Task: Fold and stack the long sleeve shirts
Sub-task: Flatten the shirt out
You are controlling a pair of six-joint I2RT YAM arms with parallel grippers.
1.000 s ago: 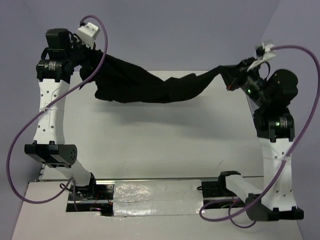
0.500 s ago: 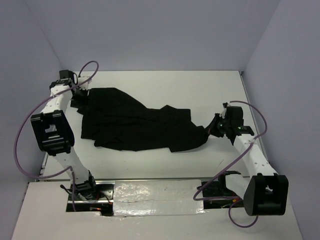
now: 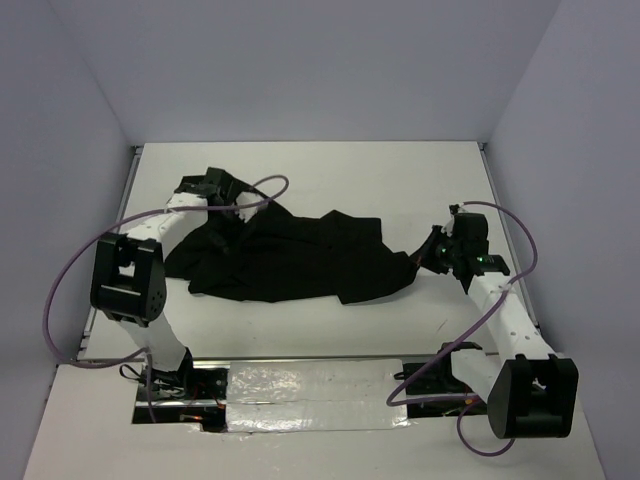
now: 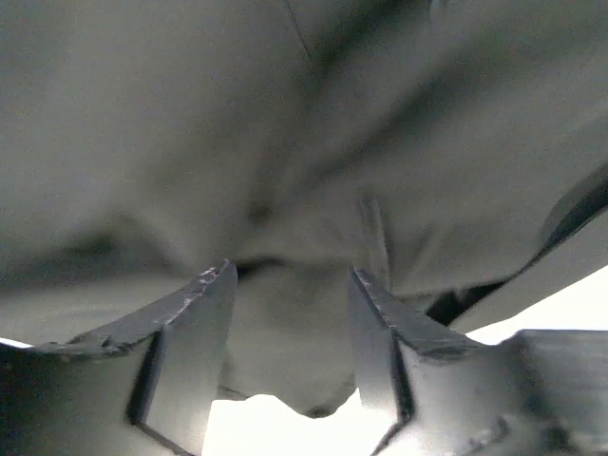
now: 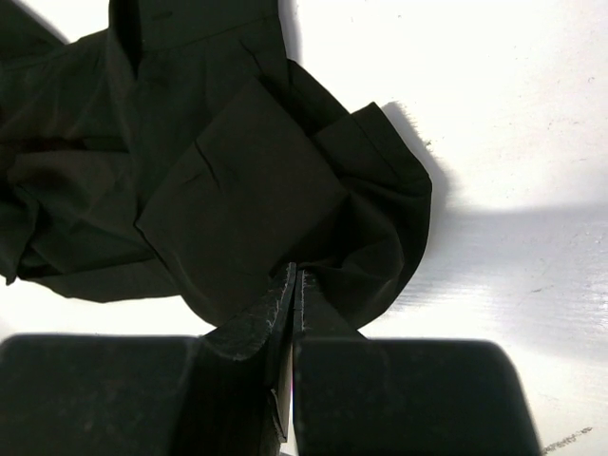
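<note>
The long sleeve shirt (image 3: 300, 262) is plain black and lies crumpled across the middle of the white table (image 3: 350, 170). My left gripper (image 3: 238, 212) hovers low over its upper left part. In the left wrist view that gripper (image 4: 290, 271) is open, and loose shirt fabric (image 4: 285, 142) fills the view ahead and bulges between the fingers (image 4: 195, 328). My right gripper (image 3: 422, 258) sits at the shirt's right end. In the right wrist view its jaws (image 5: 294, 271) are pressed together on a fold of the shirt (image 5: 237, 171). No neck label shows.
Grey walls close the table at the back and both sides. Purple cables (image 3: 75, 275) loop off both arms. A shiny taped strip (image 3: 310, 395) runs along the near edge between the arm bases. Bare white table lies behind and in front of the shirt.
A second ago the shirt hung stretched in the air between both grippers. It now lies on the table; the left gripper has let go and moved right over it. The right gripper stays shut.
</note>
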